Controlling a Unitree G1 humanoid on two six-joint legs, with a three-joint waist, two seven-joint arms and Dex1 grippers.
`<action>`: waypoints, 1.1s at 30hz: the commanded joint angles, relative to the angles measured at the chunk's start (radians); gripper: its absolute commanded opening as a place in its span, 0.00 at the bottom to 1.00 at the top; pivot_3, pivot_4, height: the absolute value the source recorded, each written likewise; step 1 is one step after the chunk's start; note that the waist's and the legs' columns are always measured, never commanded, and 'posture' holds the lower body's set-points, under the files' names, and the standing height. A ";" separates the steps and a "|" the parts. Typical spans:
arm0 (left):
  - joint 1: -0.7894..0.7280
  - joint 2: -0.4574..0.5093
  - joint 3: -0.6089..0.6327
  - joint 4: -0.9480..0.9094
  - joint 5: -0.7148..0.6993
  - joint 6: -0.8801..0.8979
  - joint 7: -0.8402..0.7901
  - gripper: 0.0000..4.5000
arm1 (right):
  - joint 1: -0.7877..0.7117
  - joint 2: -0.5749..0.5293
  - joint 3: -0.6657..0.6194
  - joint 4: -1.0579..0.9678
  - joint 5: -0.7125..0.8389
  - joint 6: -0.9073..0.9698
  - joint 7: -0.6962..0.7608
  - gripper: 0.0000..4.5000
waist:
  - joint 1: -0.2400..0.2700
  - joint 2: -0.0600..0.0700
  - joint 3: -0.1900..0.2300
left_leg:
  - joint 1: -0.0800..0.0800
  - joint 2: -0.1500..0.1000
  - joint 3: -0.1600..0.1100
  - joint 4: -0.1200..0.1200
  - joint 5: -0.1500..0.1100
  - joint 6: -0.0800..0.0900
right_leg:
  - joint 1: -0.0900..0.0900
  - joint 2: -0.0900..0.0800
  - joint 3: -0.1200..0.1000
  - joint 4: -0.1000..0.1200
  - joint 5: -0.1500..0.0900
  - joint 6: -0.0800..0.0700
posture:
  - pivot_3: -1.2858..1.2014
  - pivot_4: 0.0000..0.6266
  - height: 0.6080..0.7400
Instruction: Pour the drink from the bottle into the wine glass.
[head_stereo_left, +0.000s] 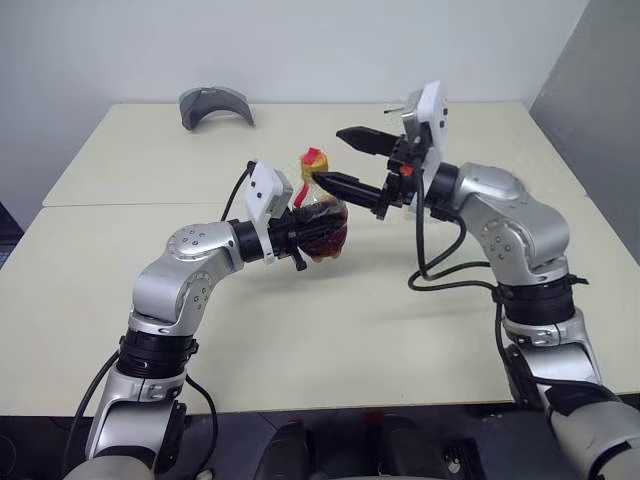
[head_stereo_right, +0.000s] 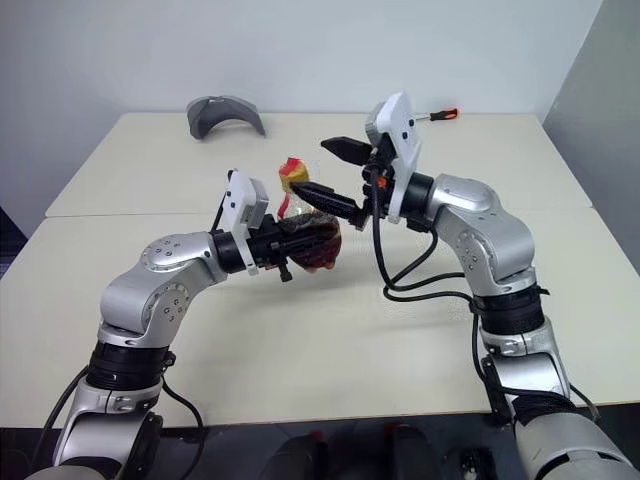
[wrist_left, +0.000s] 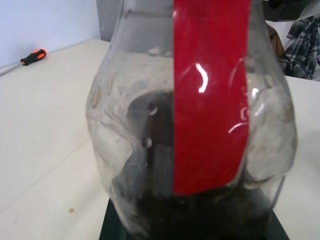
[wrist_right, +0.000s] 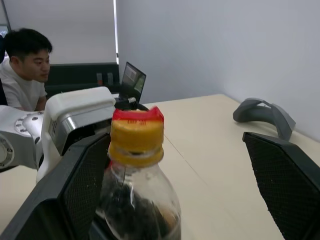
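**Bottle held over bench in left fingers, right fingers spread at the cap**

The bottle (head_stereo_left: 322, 222) is off the bench (head_stereo_left: 330, 340), in mid-air over its middle, gripped round the bulbous body by the left gripper (head_stereo_left: 318, 232), fingers clenched on it. It stands roughly upright, slightly tilted, neck up. Yellow cap (wrist_right: 136, 139) is on, with a red strip (wrist_right: 137, 115) across its top; in the left wrist view the red strip (wrist_left: 210, 95) runs down the clear body. The drink (head_stereo_right: 312, 245), dark brown, sits in the lower part of the bottle; upper part looks clear, plastic dented.

Right gripper (head_stereo_left: 345, 160) comes in from the right at cap height, pointing left, fingers spread wide and grasping nothing. In the right wrist view the cap sits between the two black fingers (wrist_right: 75, 190), close to one of them; contact cannot be told. In the head views the lower finger tip is just beside the cap, the upper finger is above and behind it.

Further out: a grey curved object (head_stereo_left: 215, 106) lies at the far left of the bench, well apart from the bottle. A screwdriver (head_stereo_right: 440, 114) with orange and black handle lies at the far edge behind the right arm. A seam runs across the bench between two tabletops. A person (wrist_right: 22, 65) sits beyond the bench, next to an open laptop (wrist_right: 131, 80). A checked sleeve (wrist_left: 300, 45) shows at the edge of the left wrist view.
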 joint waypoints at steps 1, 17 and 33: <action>-0.017 0.007 0.021 -0.035 -0.011 -0.021 -0.011 0.16 | 0.003 -0.033 -0.046 -0.010 0.005 0.009 -0.007 1.00 | 0.000 0.000 0.000 | 0.000 0.000 0.000 0.000 0.000 0.000 | 0.000 0.000 0.000 0.000 0.000 0.000 | 0.52 0.24 1.00; -0.020 0.012 0.022 -0.032 -0.009 -0.022 -0.018 0.16 | 0.022 -0.004 -0.049 -0.093 0.127 0.079 0.042 1.00 | 0.000 0.000 0.000 | 0.000 0.000 0.000 0.000 0.000 0.000 | 0.000 0.000 0.000 0.000 0.000 0.000 | 0.52 0.24 1.00; -0.012 0.005 0.013 -0.050 -0.010 -0.017 -0.022 0.16 | -0.041 0.086 0.004 -0.024 0.057 0.011 0.011 1.00 | 0.000 0.000 0.000 | 0.000 0.000 0.000 0.000 0.000 0.000 | 0.000 0.000 0.000 0.000 0.000 0.000 | 0.52 0.24 1.00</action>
